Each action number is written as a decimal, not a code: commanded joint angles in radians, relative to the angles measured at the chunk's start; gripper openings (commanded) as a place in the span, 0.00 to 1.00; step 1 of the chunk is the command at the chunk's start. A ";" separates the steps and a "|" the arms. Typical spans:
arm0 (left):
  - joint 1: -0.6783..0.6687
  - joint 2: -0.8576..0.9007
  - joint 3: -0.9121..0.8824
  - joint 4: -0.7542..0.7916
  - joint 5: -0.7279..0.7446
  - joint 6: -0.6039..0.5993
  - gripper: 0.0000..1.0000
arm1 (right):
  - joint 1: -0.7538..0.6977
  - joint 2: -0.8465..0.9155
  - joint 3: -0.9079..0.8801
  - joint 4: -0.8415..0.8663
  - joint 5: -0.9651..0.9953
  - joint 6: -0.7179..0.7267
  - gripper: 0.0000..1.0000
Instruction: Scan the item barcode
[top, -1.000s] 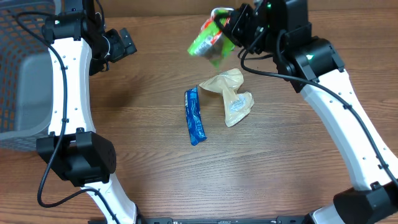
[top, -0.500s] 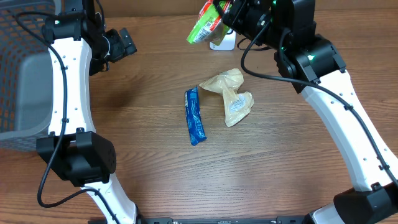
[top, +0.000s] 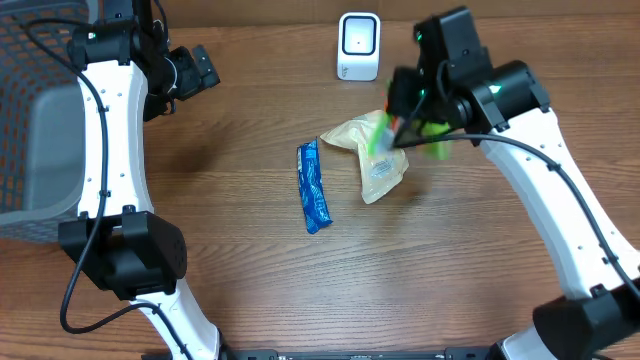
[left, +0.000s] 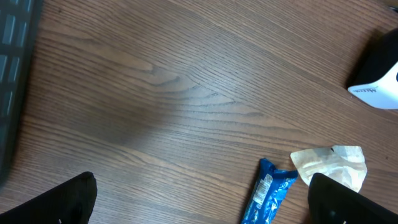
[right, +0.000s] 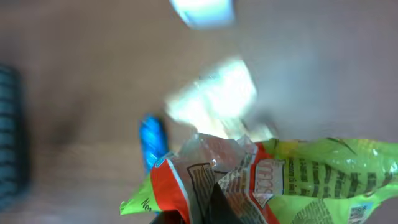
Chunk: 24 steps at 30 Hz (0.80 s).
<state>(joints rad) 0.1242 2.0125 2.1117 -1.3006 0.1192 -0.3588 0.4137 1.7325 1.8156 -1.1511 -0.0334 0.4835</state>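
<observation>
At the left edge of the table we see a grey plastic basket. Only part of it shows, and we cannot tell what lies in it.

The right gripper is clamped on the green snack bag, its dark fingers pinching the crumpled film. From overhead the bag hangs in the air just right of the table's middle, over the right edge of a tan packet and below and to the right of the white scanner, apart from it. There it is smeared by motion into a green streak, so we can only say that its long axis runs roughly left to right. In the right wrist view the bag stretches out to both sides of the pinched part.

The bag is bright green with a red-orange band and dark lettering near the gripped part; its film is glossy and creased. The print is too blurred to read.

A blue packet lies lengthwise beside the tan one. The left gripper hovers far left, fingers spread wide, holding nothing.
</observation>
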 joint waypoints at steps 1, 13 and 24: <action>-0.003 0.003 -0.003 0.003 0.004 0.023 1.00 | 0.002 0.066 -0.012 -0.092 0.039 0.168 0.04; -0.003 0.003 -0.003 0.003 0.004 0.023 1.00 | -0.006 0.136 -0.338 0.076 -0.179 0.411 0.09; -0.003 0.003 -0.003 0.003 0.004 0.023 1.00 | -0.112 0.134 -0.290 0.078 -0.248 -0.223 0.62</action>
<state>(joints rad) 0.1242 2.0125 2.1117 -1.3006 0.1196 -0.3588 0.3412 1.8881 1.4807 -1.0527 -0.2481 0.6136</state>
